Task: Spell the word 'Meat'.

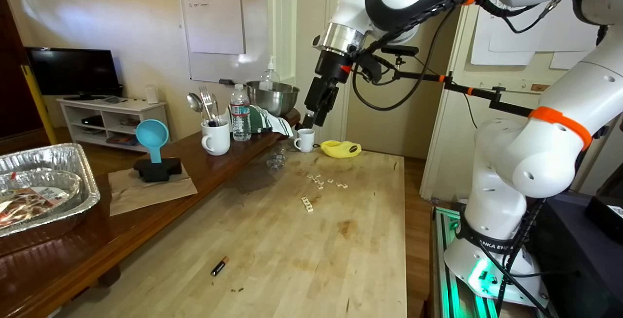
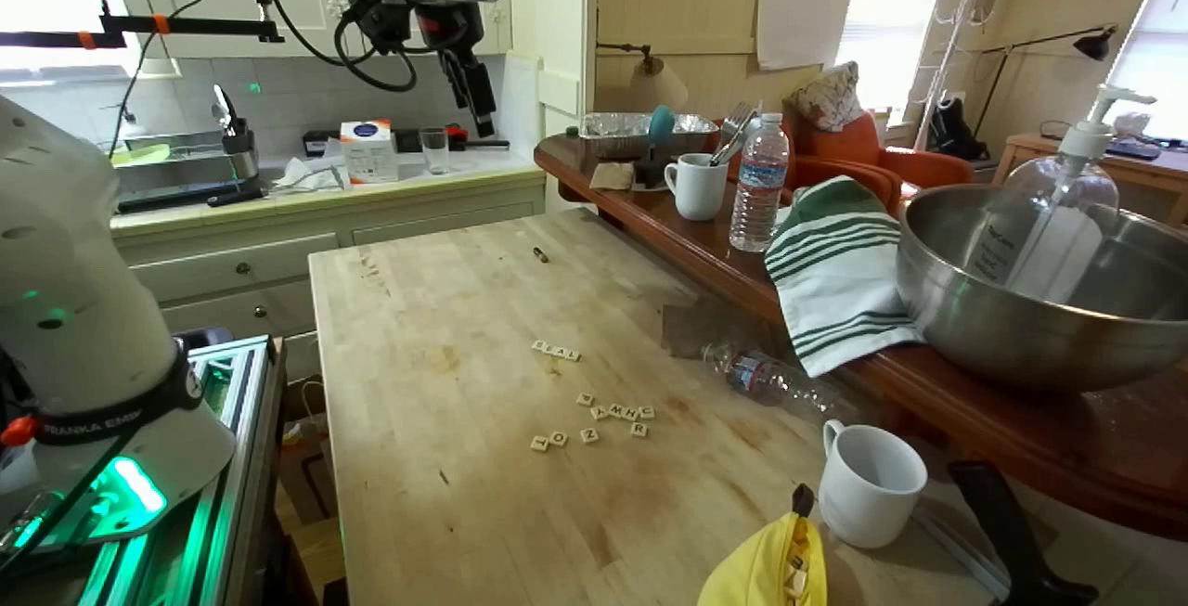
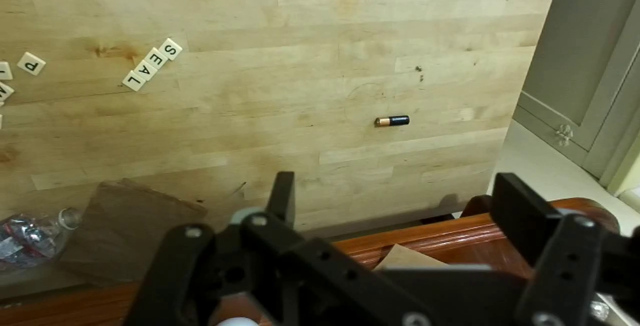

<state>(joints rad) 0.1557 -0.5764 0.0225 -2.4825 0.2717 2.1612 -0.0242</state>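
Observation:
Small pale letter tiles lie flat on the wooden table. A touching row of tiles [image 3: 152, 65] reads S, E, A, L in the wrist view; the row shows in both exterior views [image 1: 307, 204] [image 2: 555, 351]. Several other tiles are scattered beyond the row, among them a P tile [image 3: 31, 63], an R tile [image 2: 639, 430] and an O tile [image 2: 558, 439]; some lie in a loose touching line [image 2: 623, 412]. My gripper [image 3: 395, 178] is open with nothing between its fingers. It also shows in both exterior views [image 1: 309, 120] [image 2: 484, 128], high up and apart from the tiles.
A battery [image 3: 392, 121] lies on the table [image 1: 292, 259]. A raised dark wood shelf [image 1: 204, 194] runs alongside with a mug of cutlery [image 1: 216, 138], water bottle [image 1: 240, 113] and steel bowl [image 2: 1021, 337]. An empty mug [image 2: 871, 485], yellow pouch [image 2: 766, 569] and lying bottle [image 2: 770, 379] are at one end.

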